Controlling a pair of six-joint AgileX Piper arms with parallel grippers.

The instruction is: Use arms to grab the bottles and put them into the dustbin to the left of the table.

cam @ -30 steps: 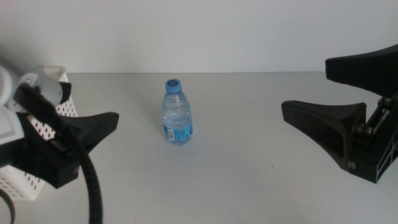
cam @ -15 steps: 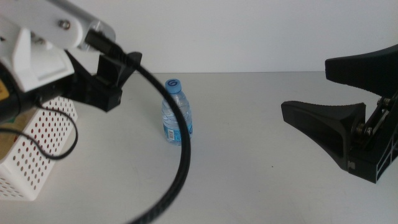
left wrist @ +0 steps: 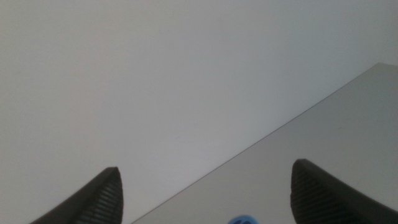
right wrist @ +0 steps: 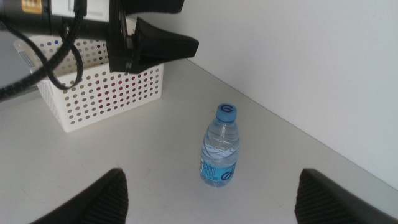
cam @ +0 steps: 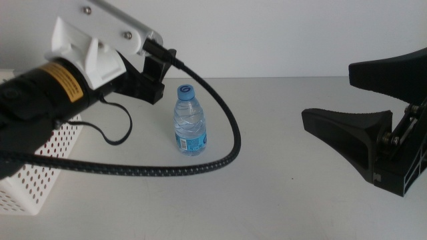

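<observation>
Standing upright mid-table [cam: 267, 193], water bottle [cam: 189, 121] is clear, with blue cap and blue label, crumpled at the shoulder; left gripper [right wrist: 163, 45] hangs above and just beside it, jaws spread wide, holding nothing; white perforated dustbin [cam: 40, 175] sits at left; right gripper [cam: 373, 113] waits well apart, jaws wide.

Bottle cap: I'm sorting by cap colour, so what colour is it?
Blue, on the water bottle's cap; clearest in the right wrist view.

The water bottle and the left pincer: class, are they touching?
Apart. In the right wrist view the left pincer hangs near the dustbin, with bare table between it and the upright water bottle.
</observation>
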